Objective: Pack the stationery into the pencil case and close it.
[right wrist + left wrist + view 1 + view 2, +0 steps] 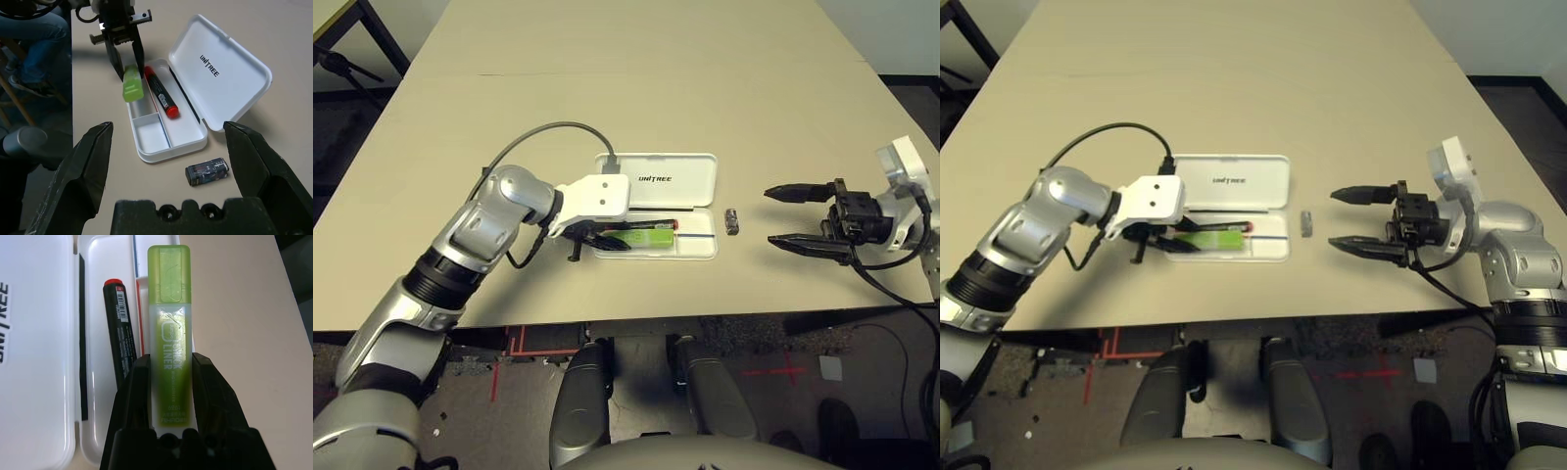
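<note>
The green highlighter [171, 333] is clasped between the two fingers of the left end effector [171, 396], one on each flank, its capped end pointing forward out of the grip. It is over the near compartment of the open pencil case [710, 248], the strip on the robot's side of the thin red and blue divider. Its long axis runs sideways across the robot's front, roughly parallel to the case's own length, with the cap toward the right arm. Whether it touches the case floor I cannot tell.

That alignment is what the coming move turns on: the left arm is the nearer one and reaches in from the left end, so the highlighter seems to need lowering and letting go rather than turning. A tilt or a sideways drift could leave it perched on the front wall or the divider.

Beyond it, in the longer compartment next to the hinge, lies the black marker with a red end [120, 328]. The lid [656, 181] stands open on the far side.

Just outside the right end of the case, on the bench [607, 98], is the small grey block [732, 222]. The right end effector [168, 132] is to its right, released and empty, its fingers wide apart and pointing toward the block, and is the nearer one for that pickup.
</note>
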